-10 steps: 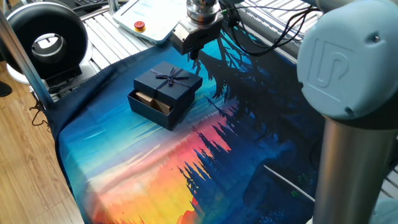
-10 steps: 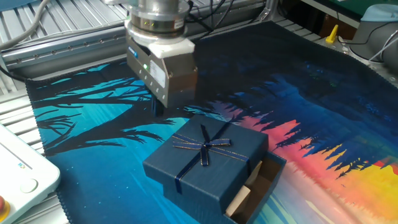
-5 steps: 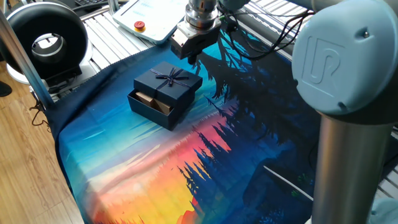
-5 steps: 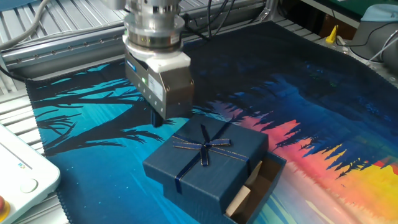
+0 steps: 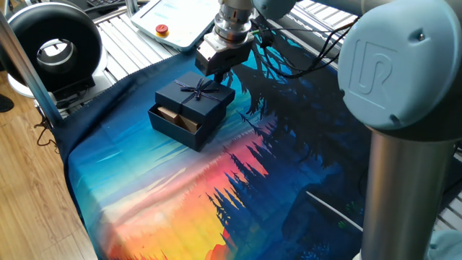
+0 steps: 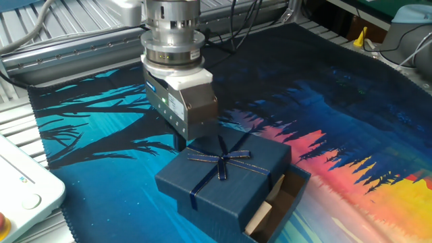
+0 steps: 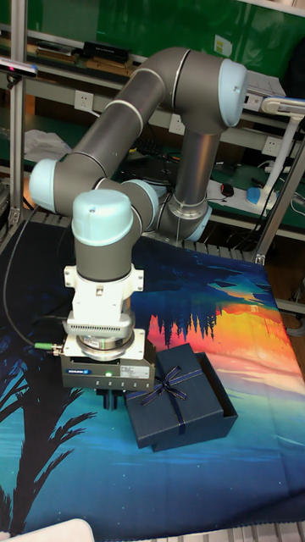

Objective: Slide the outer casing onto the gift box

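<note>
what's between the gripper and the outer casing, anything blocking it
Nothing visible. The gripper hangs right at the back edge of the outer casing, with only cloth below. The casing already partly covers the gift box.

The outer casing (image 6: pixel 223 177) is dark navy with a thin dark ribbon bow (image 6: pixel 222 158) edged in a pale glint, and the gift box (image 6: pixel 291 191) at its 4 o'clock side is the same navy with tan kraft blocks (image 6: pixel 266 210) inside. The cloth (image 5: pixel 173 195) under them shows black tree silhouettes on teal and blue, running to pink, orange and yellow. The gripper (image 6: pixel 181 142) has a silver-grey body.
</note>
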`<action>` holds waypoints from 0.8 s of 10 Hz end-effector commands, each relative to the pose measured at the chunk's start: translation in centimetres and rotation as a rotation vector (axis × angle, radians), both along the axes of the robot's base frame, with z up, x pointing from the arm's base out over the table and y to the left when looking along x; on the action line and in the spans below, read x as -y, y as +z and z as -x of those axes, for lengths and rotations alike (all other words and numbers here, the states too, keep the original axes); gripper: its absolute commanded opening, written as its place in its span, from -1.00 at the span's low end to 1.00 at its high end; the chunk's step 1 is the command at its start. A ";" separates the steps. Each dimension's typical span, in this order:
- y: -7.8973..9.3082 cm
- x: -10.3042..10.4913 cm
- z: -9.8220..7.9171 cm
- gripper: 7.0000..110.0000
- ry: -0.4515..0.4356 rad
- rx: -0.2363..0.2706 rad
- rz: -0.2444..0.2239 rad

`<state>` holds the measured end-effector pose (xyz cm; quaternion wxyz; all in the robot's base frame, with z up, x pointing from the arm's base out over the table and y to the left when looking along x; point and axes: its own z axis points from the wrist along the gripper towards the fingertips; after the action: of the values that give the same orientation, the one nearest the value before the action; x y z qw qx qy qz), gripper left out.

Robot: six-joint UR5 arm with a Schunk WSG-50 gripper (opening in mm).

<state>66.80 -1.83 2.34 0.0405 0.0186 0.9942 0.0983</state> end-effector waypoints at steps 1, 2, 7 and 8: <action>0.3 -1.3 0.3 -1.00 -0.007 -0.010 -0.061; 0.4 -1.6 0.4 -1.00 -0.008 -0.012 -0.071; 1.1 -2.5 0.7 -1.00 -0.017 -0.022 -0.124; 1.2 -2.6 0.8 -1.00 -0.019 -0.024 -0.129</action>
<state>66.05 0.26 2.98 0.0288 0.0253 0.9886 0.1459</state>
